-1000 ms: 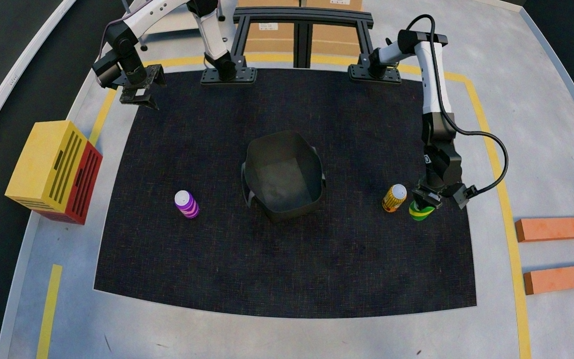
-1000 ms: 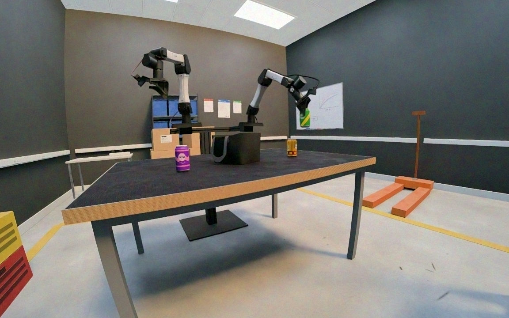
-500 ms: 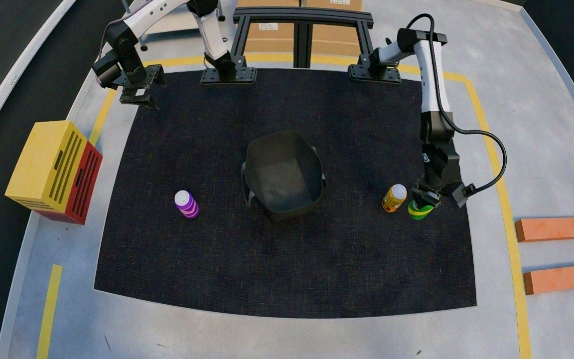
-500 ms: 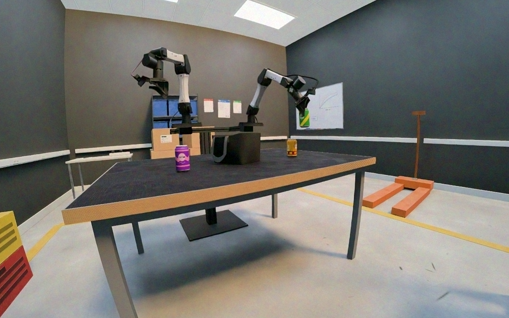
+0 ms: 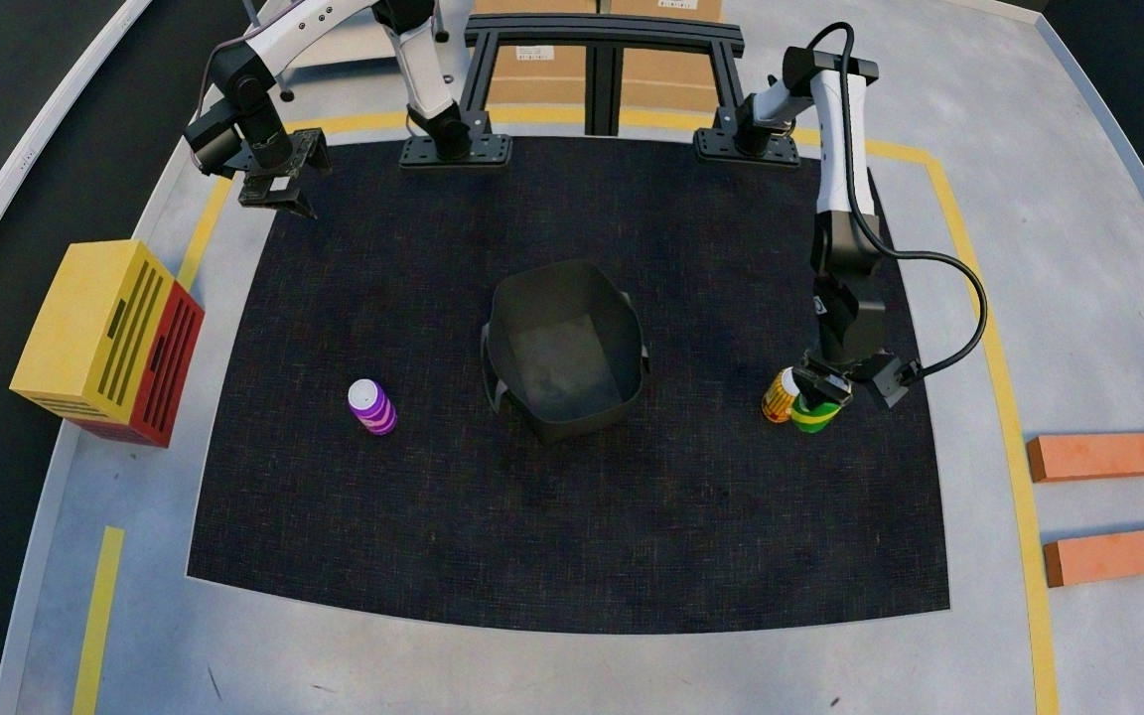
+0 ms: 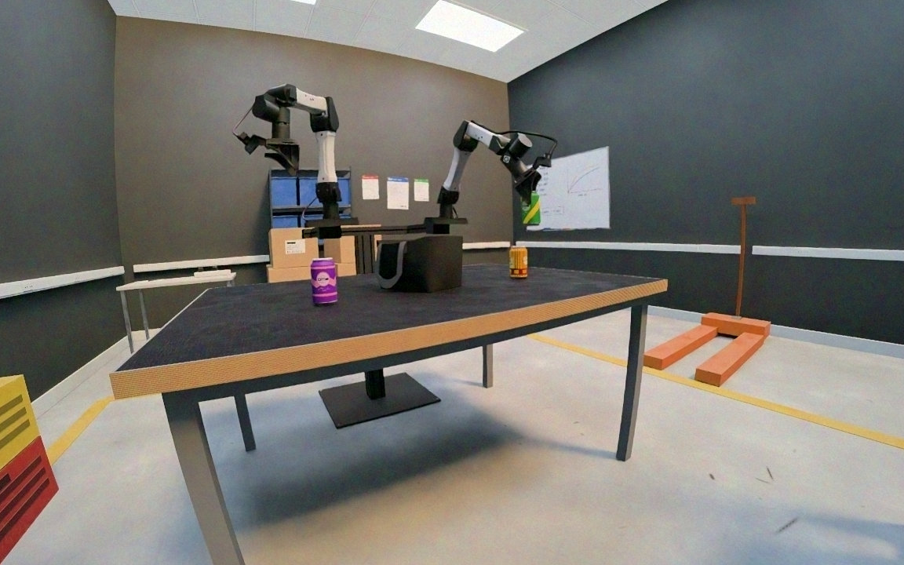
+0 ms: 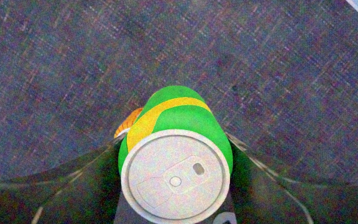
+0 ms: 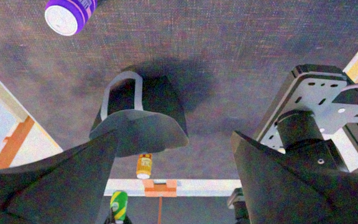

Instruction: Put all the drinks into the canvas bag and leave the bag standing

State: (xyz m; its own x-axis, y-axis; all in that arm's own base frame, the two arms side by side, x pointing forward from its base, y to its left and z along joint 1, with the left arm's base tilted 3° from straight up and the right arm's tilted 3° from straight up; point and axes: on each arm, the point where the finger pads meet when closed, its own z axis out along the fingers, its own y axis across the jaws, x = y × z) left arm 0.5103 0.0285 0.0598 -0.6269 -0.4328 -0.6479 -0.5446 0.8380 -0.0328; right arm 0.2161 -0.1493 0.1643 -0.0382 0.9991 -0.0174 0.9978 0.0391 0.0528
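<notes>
The green can (image 5: pixel 811 419) (image 6: pixel 532 213) (image 7: pixel 176 186) (image 8: pixel 119 203) is upright in my left gripper (image 5: pixel 823 388) (image 7: pixel 176 135), which is shut on it. It is held in the air, well above the table. The orange can (image 5: pixel 776 399) (image 6: pixel 519 263) (image 7: pixel 128 122) (image 8: pixel 144 165) stands on the table below and beside it. The purple can (image 5: pixel 373 408) (image 6: pixel 324 281) (image 8: pixel 87 7) stands on the other side of the bag. The dark canvas bag (image 5: pixel 558 289) (image 6: pixel 434 263) (image 8: pixel 148 129) stands open with walls up; its visible floor is empty. My right gripper (image 5: pixel 317 182) (image 8: pixel 174 133) is open and empty, high above the table's edge.
The black mounting frame (image 5: pixel 603 28) and both arm bases (image 5: pixel 456 153) (image 5: pixel 747 148) are along the table's back edge. A grey strap handle (image 6: pixel 386 270) (image 8: pixel 138 93) hangs on the bag's side facing the purple can. Yellow and red crates (image 5: pixel 82 311) (image 5: pixel 172 373) are off the table.
</notes>
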